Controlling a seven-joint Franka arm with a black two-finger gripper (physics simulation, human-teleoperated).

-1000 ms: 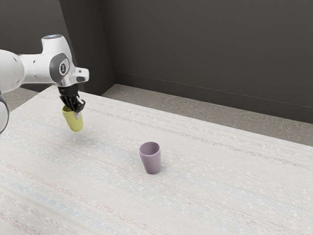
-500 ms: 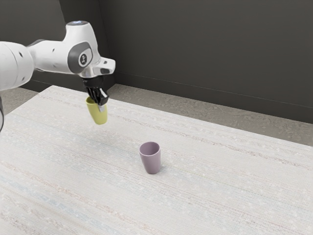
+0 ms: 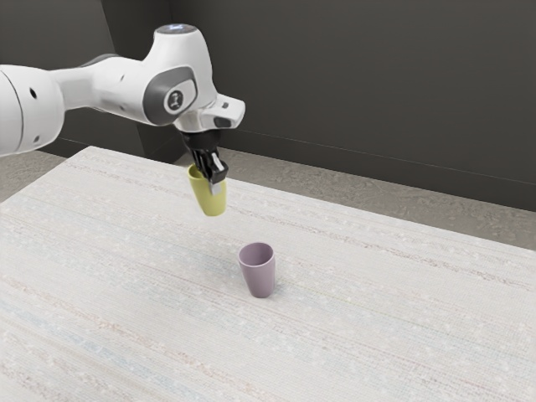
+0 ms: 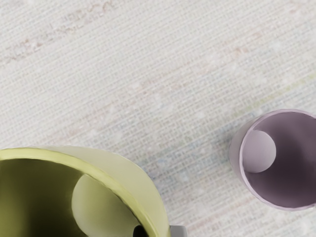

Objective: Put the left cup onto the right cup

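A yellow-green cup [image 3: 208,195] hangs in the air, a little tilted, with my gripper [image 3: 213,173] shut on its rim. It is well above the table and up and toward the exterior view's left of the purple cup [image 3: 257,269], which stands upright and hollow on the table. In the wrist view the yellow-green cup's open mouth [image 4: 74,195] sits close under my hand, and the purple cup [image 4: 279,158] lies off to one side, seen from above.
The pale woven-looking table [image 3: 377,318] spreads wide around the purple cup. Its far edge [image 3: 352,205] runs along a grey floor strip before a dark wall.
My arm has carried the yellow-green cup up and toward the exterior view's right, closer to the purple cup. The purple cup has stayed put.
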